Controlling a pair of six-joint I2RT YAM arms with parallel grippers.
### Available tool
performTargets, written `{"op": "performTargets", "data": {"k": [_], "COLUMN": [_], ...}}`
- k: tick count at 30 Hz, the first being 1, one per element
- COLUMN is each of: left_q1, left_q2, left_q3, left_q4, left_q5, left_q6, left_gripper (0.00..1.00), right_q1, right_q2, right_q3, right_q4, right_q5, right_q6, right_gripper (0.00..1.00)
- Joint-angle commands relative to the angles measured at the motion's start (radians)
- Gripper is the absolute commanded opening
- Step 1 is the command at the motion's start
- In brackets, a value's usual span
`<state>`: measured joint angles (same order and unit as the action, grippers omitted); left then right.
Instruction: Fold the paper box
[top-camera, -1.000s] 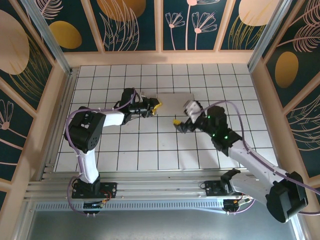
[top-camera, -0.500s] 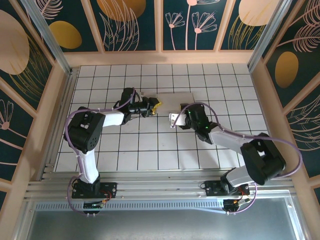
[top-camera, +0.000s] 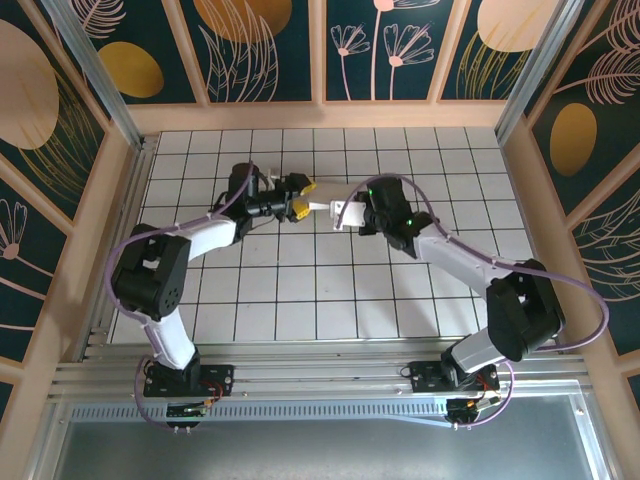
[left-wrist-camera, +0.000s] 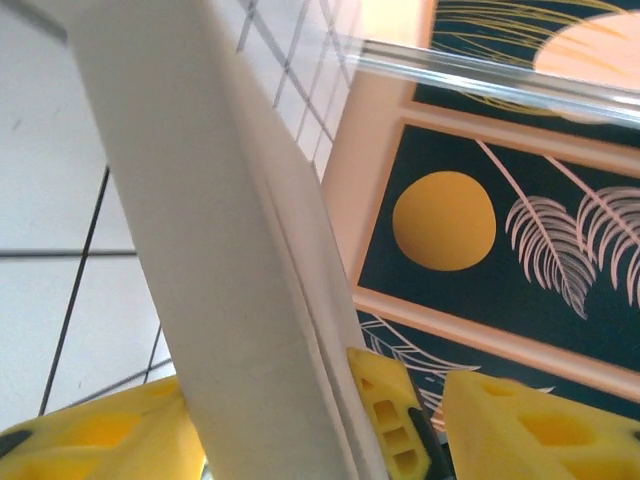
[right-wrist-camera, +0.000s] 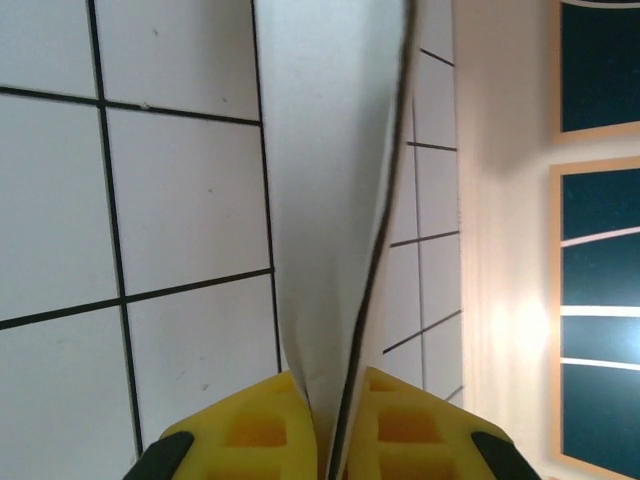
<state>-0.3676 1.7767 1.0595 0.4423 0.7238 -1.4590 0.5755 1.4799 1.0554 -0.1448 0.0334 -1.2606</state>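
The paper box (top-camera: 322, 207) is a white cardboard piece held up off the tiled floor, edge-on between the two arms. In the right wrist view its two thin layers (right-wrist-camera: 330, 180) run up from my right gripper (right-wrist-camera: 335, 385), whose yellow fingers are shut on them. My right gripper (top-camera: 345, 212) grips the box's right end. In the left wrist view the cardboard (left-wrist-camera: 220, 250) slants between the jaws of my left gripper (left-wrist-camera: 310, 390). It rests against the left finger, with a gap to the right one. My left gripper (top-camera: 301, 199) stands open around the box's left end.
The white tiled floor (top-camera: 300, 290) is ringed by wooden-framed walls with dark floral panels (top-camera: 260, 50). An aluminium rail (top-camera: 320, 375) runs along the near edge by the arm bases. Both arms reach toward the back middle of the floor.
The right gripper came down to the box and shut on it. The box went from lying flat to standing on edge. The left gripper's jaws opened wider.
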Motion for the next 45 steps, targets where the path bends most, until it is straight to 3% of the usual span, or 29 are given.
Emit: {"op": "performTargets", "data": {"k": [1, 5, 9, 10, 13, 18, 26, 33, 39, 42, 45], "left_q1": [0.068, 0.072, 0.072, 0.072, 0.072, 0.07, 0.071, 0.069, 0.056, 0.012, -0.056], "left_q2": [-0.155, -0.301, -0.483, -0.512, -0.532, -0.481, -0.471, -0.453, -0.426, -0.395, -0.347], "left_q3": [0.202, 0.304, 0.128, 0.099, 0.119, 0.114, -0.01, -0.031, -0.032, -0.017, 0.021], "left_q4": [-0.345, -0.456, -0.36, -0.372, -0.537, -0.641, -0.551, -0.572, -0.576, -0.621, -0.671], "left_q5": [-0.19, -0.345, -0.246, -0.233, -0.118, -0.078, -0.09, -0.069, -0.044, -0.11, -0.195], "left_q6": [0.325, 0.817, 1.276, 1.345, 1.52, 1.497, 1.436, 1.474, 1.501, 1.553, 1.601], "left_gripper": [0.64, 0.66, 0.78, 0.81, 0.78, 0.75, 0.76, 0.76, 0.76, 0.76, 0.76], "right_q1": [-0.014, -0.023, -0.072, -0.073, -0.073, -0.072, -0.053, -0.046, -0.058, -0.068, -0.077], "right_q2": [-0.007, 0.112, 0.207, 0.222, 0.281, 0.346, 0.355, 0.303, 0.274, 0.28, 0.291], "right_q3": [0.184, 0.435, 0.585, 0.603, 0.663, 0.652, 0.516, 0.435, 0.453, 0.466, 0.466], "right_q4": [-0.515, -0.852, -0.993, -1.008, -1.058, -1.039, -0.84, -0.758, -0.759, -0.774, -0.773], "right_q5": [-0.132, -0.215, -0.329, -0.353, -0.391, -0.361, -0.249, -0.269, -0.311, -0.326, -0.329], "right_q6": [0.063, 0.113, 0.14, 0.139, 0.151, 0.156, 0.19, 0.199, 0.193, 0.187, 0.193], "right_gripper": [0.05, 0.06, 0.05, 0.05, 0.08, 0.11, 0.19, 0.49, 0.59, 0.5, 0.29]}}
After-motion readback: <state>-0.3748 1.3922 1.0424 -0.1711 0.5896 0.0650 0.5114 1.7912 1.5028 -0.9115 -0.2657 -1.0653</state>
